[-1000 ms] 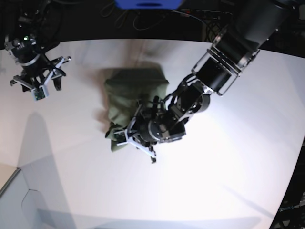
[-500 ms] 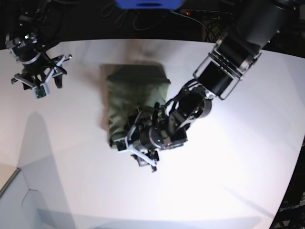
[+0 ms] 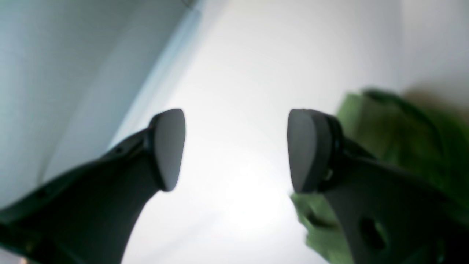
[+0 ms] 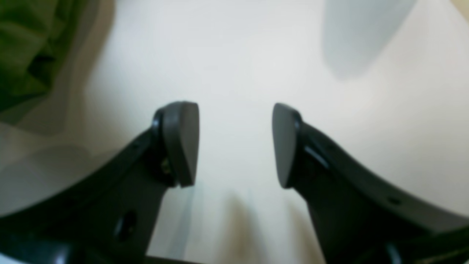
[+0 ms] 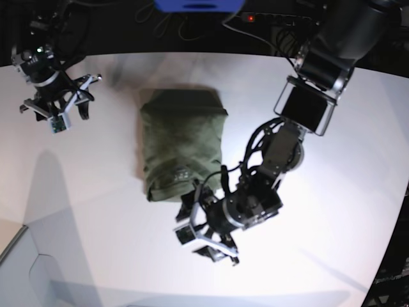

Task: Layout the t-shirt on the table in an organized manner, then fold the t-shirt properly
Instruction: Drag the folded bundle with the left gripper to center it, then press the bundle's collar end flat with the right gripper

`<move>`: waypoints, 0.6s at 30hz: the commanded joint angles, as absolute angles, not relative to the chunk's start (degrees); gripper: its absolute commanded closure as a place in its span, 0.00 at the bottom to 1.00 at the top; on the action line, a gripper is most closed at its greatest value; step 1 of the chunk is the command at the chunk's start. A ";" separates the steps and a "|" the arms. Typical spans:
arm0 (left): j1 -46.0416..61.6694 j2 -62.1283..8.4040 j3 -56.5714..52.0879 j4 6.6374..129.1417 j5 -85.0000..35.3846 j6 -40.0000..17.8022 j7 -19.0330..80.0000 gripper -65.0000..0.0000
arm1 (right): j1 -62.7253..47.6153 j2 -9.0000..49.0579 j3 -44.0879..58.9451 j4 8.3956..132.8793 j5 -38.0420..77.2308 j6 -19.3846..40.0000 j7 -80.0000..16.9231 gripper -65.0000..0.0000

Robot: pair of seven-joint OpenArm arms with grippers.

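The olive-green t-shirt lies folded into a compact rectangle on the white table, left of centre. My left gripper hovers just off the shirt's near edge, open, with nothing between its fingers. In the left wrist view the left gripper stands wide over bare table, with the t-shirt behind its right finger. My right gripper hangs open near the table's far left, apart from the shirt. The right wrist view shows the right gripper empty and the t-shirt at the top-left corner.
A blue object and dark cables sit beyond the table's far curved edge. A pale panel fills the lower left corner. The left arm's large black links reach in from the upper right.
My left gripper has opened, let go of the shirt's near edge and drawn back toward the front. The shirt now lies flatter. The right gripper stayed almost still.
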State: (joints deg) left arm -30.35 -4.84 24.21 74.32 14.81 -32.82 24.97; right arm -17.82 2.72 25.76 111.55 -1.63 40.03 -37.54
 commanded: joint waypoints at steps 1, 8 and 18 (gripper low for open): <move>-32.40 -5.05 23.60 75.56 14.46 -32.04 23.87 0.35 | -17.54 3.12 25.10 112.75 -0.92 40.00 -36.09 0.50; -25.45 -13.67 11.30 79.52 13.85 -32.13 27.74 0.35 | -17.36 2.42 22.90 112.84 -0.84 40.00 -36.09 0.50; -4.97 -15.69 -17.54 95.16 13.85 -32.13 35.47 0.90 | -12.09 -1.27 14.73 115.74 -0.84 40.00 -36.09 1.00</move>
State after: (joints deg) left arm -3.77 -15.35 -17.85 94.32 14.70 -32.14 36.71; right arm -12.27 -1.48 14.72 114.54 -1.63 40.03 -37.34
